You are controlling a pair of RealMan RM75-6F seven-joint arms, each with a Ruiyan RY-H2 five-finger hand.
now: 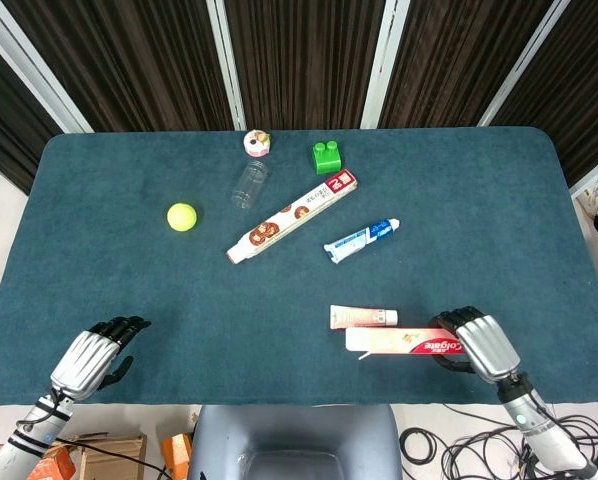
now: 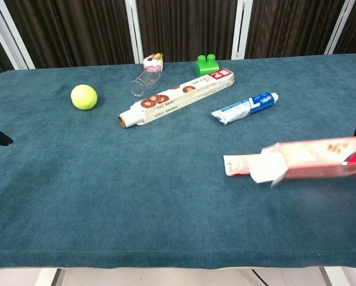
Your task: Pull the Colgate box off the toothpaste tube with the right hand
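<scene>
Right hand (image 1: 476, 342) at the near right edge of the desk (image 1: 99, 270), fingers curled over the red end of the Colgate box (image 1: 404, 342); it grips the box there. Box runs out from the hand toward the robot's left, held above the desk, open flap end (image 2: 267, 170) farthest from the hand. Toothpaste tube (image 1: 363, 318) lies just beyond the box on its far side, parallel to it, alongside the box's open end; in the chest view the tube's flat tail pokes out beside the flap. Farther out from the right hand: a blue-and-white tube (image 1: 361, 239), then a long biscuit box (image 1: 293, 216) set diagonally, a green block (image 1: 326, 157), a clear bottle (image 1: 249, 183) on its side, and a small round item (image 1: 256, 143) by it. Yellow ball (image 1: 182, 216) sits well off toward the left. Left hand (image 1: 94, 355) hovers over the near left edge, fingers half open, holding nothing.
</scene>
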